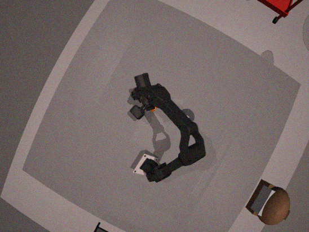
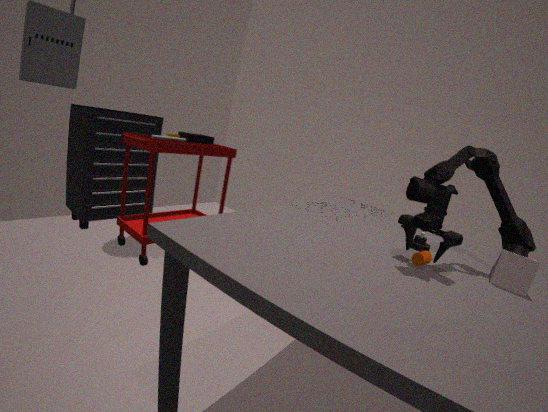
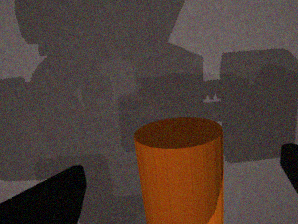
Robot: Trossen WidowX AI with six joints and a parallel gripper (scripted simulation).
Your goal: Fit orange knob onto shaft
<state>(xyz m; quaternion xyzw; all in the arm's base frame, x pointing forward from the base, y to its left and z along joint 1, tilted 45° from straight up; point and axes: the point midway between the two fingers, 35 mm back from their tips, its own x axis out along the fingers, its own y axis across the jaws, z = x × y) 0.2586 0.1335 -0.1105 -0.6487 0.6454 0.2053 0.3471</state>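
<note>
in the top view, the orange knob (image 1: 153,109) (image 2: 421,258) (image 3: 180,175) lies on its side left of the round pedestal (image 1: 190,113) (image 2: 421,246); around it the gripper (image 1: 148,106) (image 2: 422,255) (image 3: 184,165) holds nothing, jaws spread, presumably to straddle it for a grasp.

From where I'm standing, the orange knob (image 1: 153,109) (image 2: 421,258) (image 3: 179,175) is mostly under the arm (image 1: 176,112) (image 2: 492,185) in the top view, and its lower end's cut off by the wrist pic's bottom edge; can't see its hole in any view. The round pedestal (image 1: 189,114) (image 2: 420,243) is part-hidden behind the arm up top, and in the ext. view its shaft's too small to make out, flat side incl.
</note>
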